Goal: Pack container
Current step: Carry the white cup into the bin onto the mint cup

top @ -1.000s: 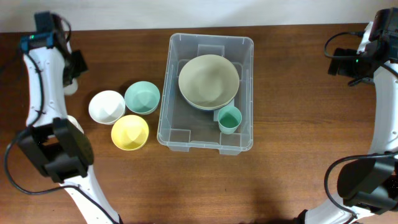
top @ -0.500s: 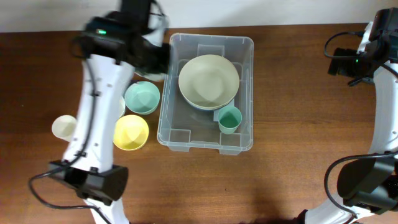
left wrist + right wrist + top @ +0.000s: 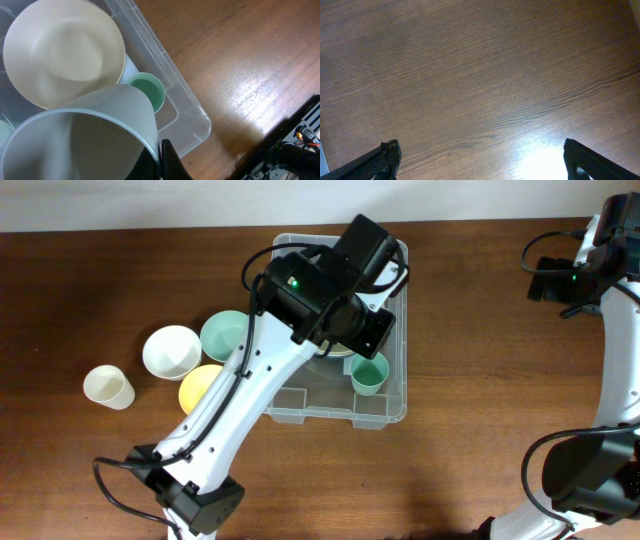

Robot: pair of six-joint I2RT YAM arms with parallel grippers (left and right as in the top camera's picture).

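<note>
The container (image 3: 395, 402) is a clear plastic bin in the middle of the table. It holds a beige bowl (image 3: 65, 50) and a small green cup (image 3: 368, 374), which also shows in the left wrist view (image 3: 147, 91). My left gripper (image 3: 161, 155) is shut on the rim of a white cup (image 3: 85, 135) and holds it above the container (image 3: 187, 102). In the overhead view my left arm (image 3: 325, 290) covers the bowl and the held cup. My right gripper (image 3: 482, 160) is open and empty over bare wood at the far right (image 3: 548, 280).
Left of the container stand a white bowl (image 3: 171, 351), a teal bowl (image 3: 225, 335) and a yellow bowl (image 3: 200, 388). A cream cup (image 3: 108, 387) stands further left. Bare wood lies in front of and to the right of the container.
My left arm has swung from the table's far left corner to above the container, which it now partly covers. The right arm has not moved.
</note>
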